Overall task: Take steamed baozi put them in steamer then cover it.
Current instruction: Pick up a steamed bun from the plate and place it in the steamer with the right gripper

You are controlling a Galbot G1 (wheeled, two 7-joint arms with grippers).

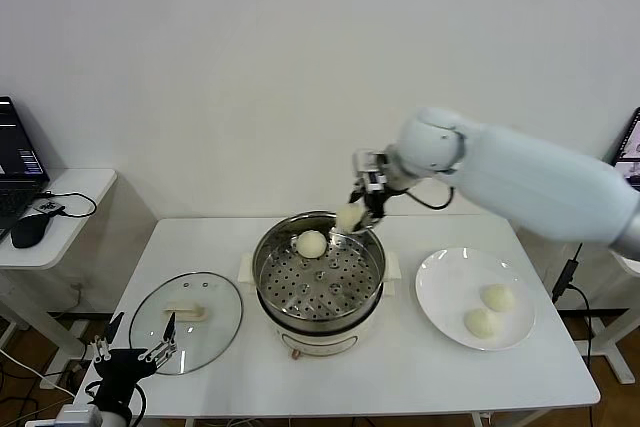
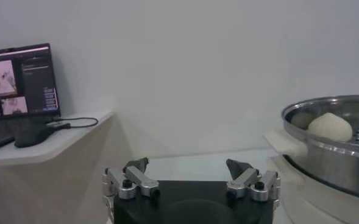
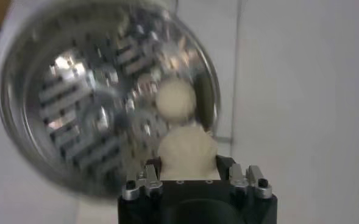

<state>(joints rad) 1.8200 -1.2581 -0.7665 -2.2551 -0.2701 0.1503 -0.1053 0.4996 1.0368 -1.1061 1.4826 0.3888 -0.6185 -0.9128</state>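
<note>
A white worktop (image 1: 400, 367) stands against a plain white wall; a side desk with a laptop (image 1: 18, 162) sits off its left edge. The steamer (image 1: 318, 282) sits mid-worktop, the cover (image 1: 187, 320) near the front-left corner. The right end effector (image 1: 357, 215) grips a baozi (image 1: 349, 217) above the steamer's rear rim; the left end effector (image 1: 138, 345) hangs wide open.

Left gripper (image 2: 190, 170) (jaws apart) beside steamer (image 2: 325, 152), baozi (image 2: 330, 126) inside.

Head view: the table (image 1: 400, 367) is seen from above, looking forward and down
Left wrist view: aimed level, low beside the table
Right wrist view: aimed closely down
Shared: the steamer (image 1: 319, 282) (image 2: 334, 146) (image 3: 100, 97) is seen in all three
</note>
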